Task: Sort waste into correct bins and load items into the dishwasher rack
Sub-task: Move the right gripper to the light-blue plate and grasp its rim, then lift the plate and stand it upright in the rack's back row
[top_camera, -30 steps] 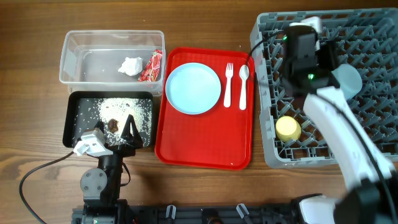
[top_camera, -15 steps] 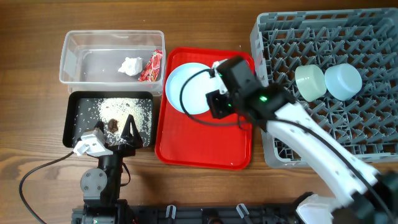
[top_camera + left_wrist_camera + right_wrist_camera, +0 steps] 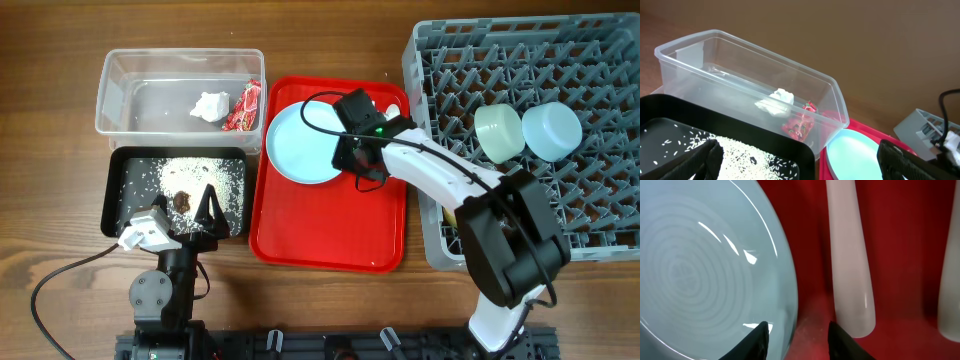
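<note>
My right gripper (image 3: 357, 152) (image 3: 800, 335) is open and low over the red tray. Its fingers straddle the right rim of the pale blue plate (image 3: 303, 142) (image 3: 705, 265). The white fork handle (image 3: 850, 255) lies just right of them, with the spoon handle (image 3: 951, 280) further right. My left gripper (image 3: 186, 208) (image 3: 800, 170) is open and empty over the black tray (image 3: 122, 195) (image 3: 740, 140), which holds rice crumbs and brown scraps (image 3: 182, 200). The clear tub (image 3: 130, 90) (image 3: 715, 60) holds the tissue (image 3: 210, 105) (image 3: 775, 99) and the red packet (image 3: 241, 107) (image 3: 800, 125). The mint bowl (image 3: 498, 131) and blue bowl (image 3: 552, 130) sit in the grey rack (image 3: 600, 200).
The flat red tray (image 3: 330, 225) lies between the bins and the rack, its front half bare. My right arm crosses the rack's left front corner and hides the yellow cup. The left arm's cable trails on the wood at the front left.
My right arm has swung from the rack leftward to the red tray and come down at the plate's right rim. The left arm has not moved.
</note>
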Controlling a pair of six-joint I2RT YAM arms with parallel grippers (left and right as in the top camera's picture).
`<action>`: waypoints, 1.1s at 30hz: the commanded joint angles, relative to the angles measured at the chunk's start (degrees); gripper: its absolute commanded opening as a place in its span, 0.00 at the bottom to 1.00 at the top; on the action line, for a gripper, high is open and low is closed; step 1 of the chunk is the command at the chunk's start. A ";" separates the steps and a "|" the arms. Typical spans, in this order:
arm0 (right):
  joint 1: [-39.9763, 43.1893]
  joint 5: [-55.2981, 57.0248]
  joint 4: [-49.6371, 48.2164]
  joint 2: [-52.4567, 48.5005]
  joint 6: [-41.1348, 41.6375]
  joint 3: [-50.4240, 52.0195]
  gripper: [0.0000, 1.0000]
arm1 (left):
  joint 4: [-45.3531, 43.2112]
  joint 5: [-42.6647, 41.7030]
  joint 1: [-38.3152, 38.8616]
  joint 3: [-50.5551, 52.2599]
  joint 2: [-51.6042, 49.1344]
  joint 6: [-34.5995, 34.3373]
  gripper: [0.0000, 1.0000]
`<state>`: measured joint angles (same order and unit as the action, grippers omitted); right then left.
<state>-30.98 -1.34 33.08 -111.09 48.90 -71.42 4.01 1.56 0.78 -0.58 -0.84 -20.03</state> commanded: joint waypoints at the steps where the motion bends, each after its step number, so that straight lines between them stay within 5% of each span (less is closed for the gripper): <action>1: -0.46 -2.19 0.11 -2.47 4.24 -0.50 0.32 | 0.02 -0.50 -0.37 0.26 0.46 -0.09 1.00; 6: -0.57 -2.14 4.87 -2.62 4.20 -0.50 0.04 | 0.02 -0.50 -0.37 0.26 0.46 -0.09 1.00; 11: -0.55 2.43 7.65 2.25 2.03 -0.52 0.04 | 0.02 -0.50 -0.37 0.26 0.46 -0.09 1.00; 16: -0.26 12.50 6.03 16.83 -10.62 -0.55 0.04 | 0.02 -0.50 -0.37 0.26 0.46 -0.09 1.00; 23: 3.32 50.01 5.88 34.38 -27.61 -0.52 0.04 | 0.02 -0.50 -0.37 0.26 0.46 -0.09 1.00; 27: 9.09 63.41 -0.15 34.67 -43.04 -0.52 0.04 | 0.02 -0.50 -0.37 0.26 0.46 -0.09 1.00; 33: 17.51 62.82 -21.33 29.99 -63.01 -0.52 0.05 | 0.02 -0.50 -0.37 0.26 0.46 -0.09 1.00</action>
<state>-16.16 58.33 18.35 -78.00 0.38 -71.64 4.01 1.56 0.78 -0.58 -0.84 -20.03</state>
